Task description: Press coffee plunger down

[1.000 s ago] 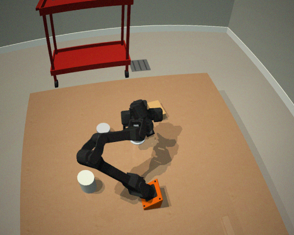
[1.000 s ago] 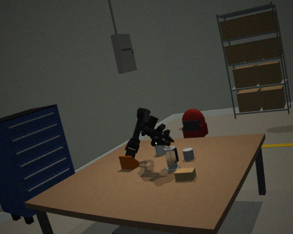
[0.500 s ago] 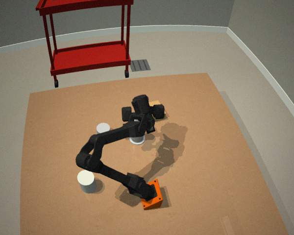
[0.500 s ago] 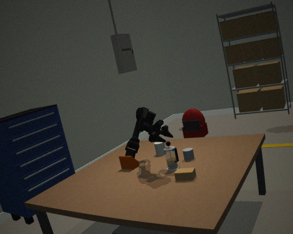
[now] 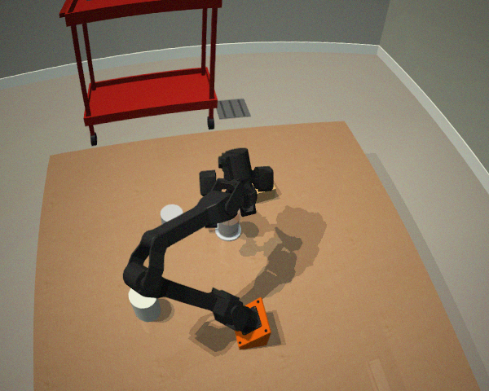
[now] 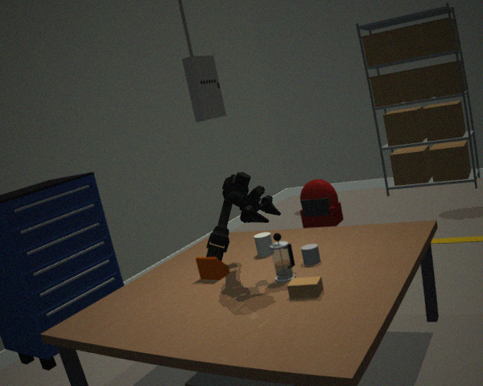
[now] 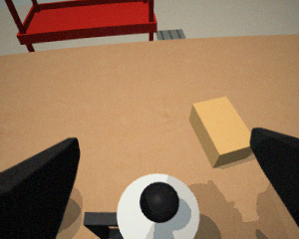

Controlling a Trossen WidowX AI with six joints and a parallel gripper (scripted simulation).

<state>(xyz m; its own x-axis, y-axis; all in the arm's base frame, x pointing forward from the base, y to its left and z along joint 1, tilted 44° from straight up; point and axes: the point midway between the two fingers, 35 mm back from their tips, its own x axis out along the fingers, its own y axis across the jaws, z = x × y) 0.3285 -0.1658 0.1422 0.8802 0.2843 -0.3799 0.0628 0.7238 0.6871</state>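
Note:
The coffee press [image 6: 282, 260] [image 5: 229, 230] stands upright on the table [image 5: 363, 252] [image 6: 150, 324] [image 7: 115, 100]. It is a glass cylinder with a black handle and a pale lid [image 7: 135, 214]. Its black plunger knob [image 6: 277, 236] [image 7: 159, 201] sits just above the lid. My gripper [image 5: 236, 178] [image 6: 263, 211] [image 7: 166, 140] is wide open and empty. It hangs a little above the knob, apart from it, with one finger out to each side. In the top view the arm hides most of the press.
A tan block [image 7: 219, 126] [image 6: 304, 287] [image 5: 266, 194] lies just beside the press. Two white cups [image 5: 171, 213] [image 5: 144, 305] [image 6: 263, 244] [image 6: 310, 254] stand near it. The arm's orange base [image 5: 253, 323] [image 6: 210, 268] is on the table. A red cart [image 5: 151, 92] [image 7: 85, 22] stands beyond the table.

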